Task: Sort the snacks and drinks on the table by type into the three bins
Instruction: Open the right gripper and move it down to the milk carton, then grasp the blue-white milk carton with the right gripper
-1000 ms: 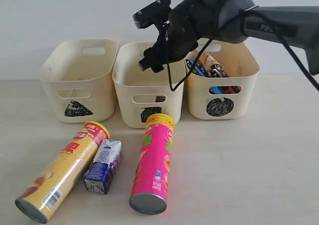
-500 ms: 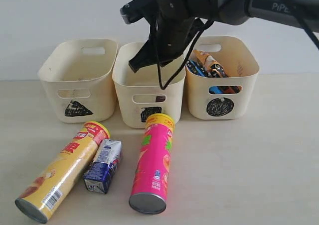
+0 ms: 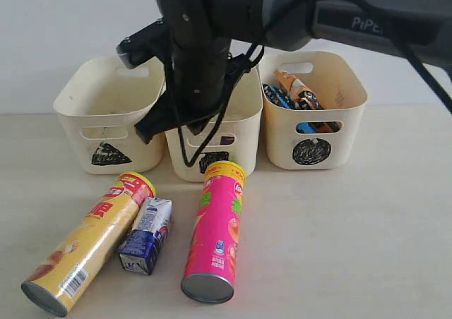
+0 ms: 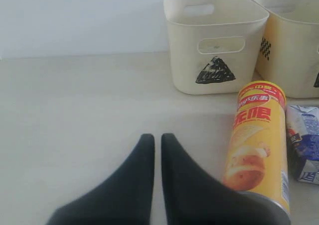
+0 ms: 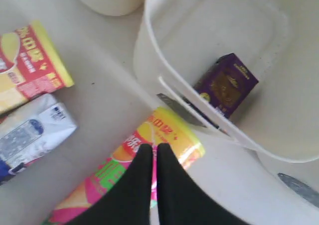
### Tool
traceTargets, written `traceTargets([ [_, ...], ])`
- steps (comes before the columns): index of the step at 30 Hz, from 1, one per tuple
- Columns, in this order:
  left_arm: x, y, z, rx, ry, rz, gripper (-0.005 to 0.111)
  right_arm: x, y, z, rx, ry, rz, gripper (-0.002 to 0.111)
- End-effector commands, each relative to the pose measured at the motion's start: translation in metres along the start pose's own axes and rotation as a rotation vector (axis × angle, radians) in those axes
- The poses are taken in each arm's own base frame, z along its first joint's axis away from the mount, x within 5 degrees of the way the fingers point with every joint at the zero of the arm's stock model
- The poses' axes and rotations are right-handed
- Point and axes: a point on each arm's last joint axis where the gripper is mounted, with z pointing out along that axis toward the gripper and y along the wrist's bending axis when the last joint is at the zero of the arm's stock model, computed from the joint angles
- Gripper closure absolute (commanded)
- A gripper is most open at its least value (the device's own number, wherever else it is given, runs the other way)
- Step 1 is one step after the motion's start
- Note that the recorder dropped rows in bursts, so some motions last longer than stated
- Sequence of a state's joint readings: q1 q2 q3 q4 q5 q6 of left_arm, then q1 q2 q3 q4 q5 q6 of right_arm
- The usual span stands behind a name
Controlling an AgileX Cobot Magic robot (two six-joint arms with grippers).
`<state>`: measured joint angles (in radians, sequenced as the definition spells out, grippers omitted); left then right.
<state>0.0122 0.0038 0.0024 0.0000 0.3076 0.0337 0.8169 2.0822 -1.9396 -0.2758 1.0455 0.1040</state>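
Observation:
On the table (image 3: 353,227), the yellow tube (image 3: 88,252), the blue and white carton (image 3: 147,236) and the pink-red tube (image 3: 215,234) lie side by side in front of the bins. The dark purple carton (image 5: 227,83) sits inside the square bin (image 3: 212,157). The blue and orange bags (image 3: 296,93) fill the circle bin (image 3: 314,132). The triangle bin (image 3: 106,121) shows nothing inside. My right gripper (image 3: 148,130) hangs shut and holds nothing, over the front of the square bin; in its wrist view its tips (image 5: 153,148) are above the pink-red tube's top end (image 5: 174,135). My left gripper (image 4: 157,138) is shut, well above bare table beside the yellow tube (image 4: 256,135).
The right arm's dark bulk (image 3: 212,29) covers the back of the square bin and part of the triangle bin. A plain wall stands behind the bins. Bare table stretches to the right of the pink-red tube.
The right arm has swung left and toward the front of the table, from above the square and circle bins to the front edge of the square bin. The tubes and carton have not moved.

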Motion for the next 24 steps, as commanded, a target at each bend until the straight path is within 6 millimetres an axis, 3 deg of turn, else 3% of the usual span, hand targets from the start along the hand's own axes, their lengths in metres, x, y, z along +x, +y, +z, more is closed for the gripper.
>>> traceTargets([
  [1, -0.002, 0.0, -0.001, -0.002, -0.019, -0.007, 0.102, 0.0, 0.03, -0.015, -0.058, 0.004, -0.013, 0.108],
  [4, -0.002, 0.0, -0.001, -0.002, -0.019, -0.007, 0.102, 0.003, 0.052, -0.019, -0.184, 0.035, 0.06, 0.108],
  [12, -0.002, 0.0, -0.001, -0.002, -0.019, -0.007, 0.102, 0.007, 0.071, -0.022, -0.386, 0.119, 0.186, 0.107],
  [15, -0.002, 0.0, -0.001, -0.002, -0.019, -0.007, 0.102, 0.007, 0.076, -0.018, -0.406, 0.117, 0.203, 0.092],
  [16, -0.002, 0.0, -0.001, -0.002, -0.019, -0.007, 0.102, 0.007, 0.084, -0.012, -0.402, 0.114, 0.189, 0.075],
  [18, -0.002, 0.0, -0.001, -0.002, -0.019, -0.007, 0.102, 0.007, 0.089, -0.002, -0.375, 0.12, 0.212, 0.062],
  [24, -0.002, 0.0, -0.001, -0.002, -0.019, -0.007, 0.102, 0.012, 0.079, 0.015, -0.193, 0.187, 0.235, 0.063],
])
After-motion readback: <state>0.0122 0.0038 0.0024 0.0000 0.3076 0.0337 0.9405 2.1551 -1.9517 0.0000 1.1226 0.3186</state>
